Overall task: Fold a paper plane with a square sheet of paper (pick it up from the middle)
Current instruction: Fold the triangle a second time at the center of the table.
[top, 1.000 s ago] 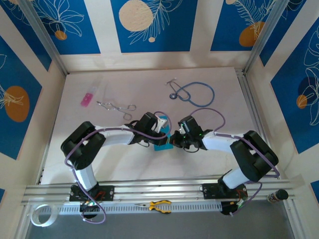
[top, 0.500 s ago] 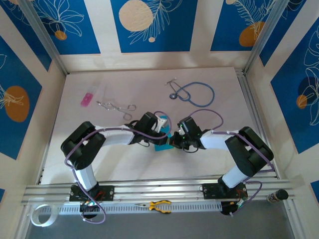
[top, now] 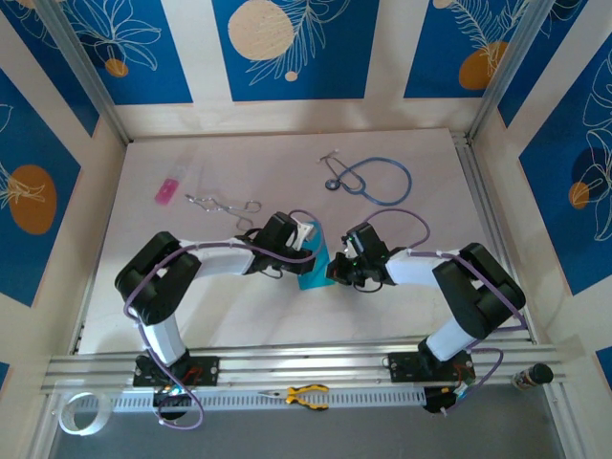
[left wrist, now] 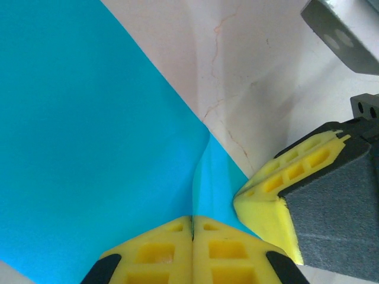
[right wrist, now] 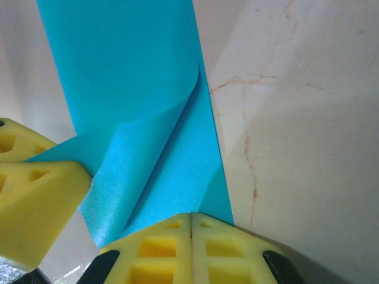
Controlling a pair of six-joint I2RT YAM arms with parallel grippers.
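Note:
The square sheet of paper (top: pixel 314 272) is cyan-blue, part-folded, and lies mid-table between both arms. In the left wrist view the paper (left wrist: pixel 89 130) has a raised crease running straight into the seam of my left gripper (left wrist: pixel 193 220), which is shut on it. The right gripper's yellow fingers (left wrist: pixel 278 189) stand at the sheet's edge. In the right wrist view the paper (right wrist: pixel 130 65) is a strip with one flap lifted towards the left gripper's fingers (right wrist: pixel 35 183). My right gripper (right wrist: pixel 190 216) is shut, its tips down on the strip's near end. In the top view the left gripper (top: pixel 312 256) and right gripper (top: pixel 331 272) nearly touch.
A blue-tubed stethoscope (top: pixel 375 179) lies at the back right. Metal forceps (top: pixel 225 204) and a small pink rectangle (top: pixel 167 190) lie at the back left. Yellow-handled pliers (top: pixel 306 394) and a tape roll (top: pixel 78 413) rest by the front rail.
The left gripper has drawn slightly back and left, raising the paper flap so more cyan shows. The right arm's elbow swung inward; its gripper stayed on the sheet.

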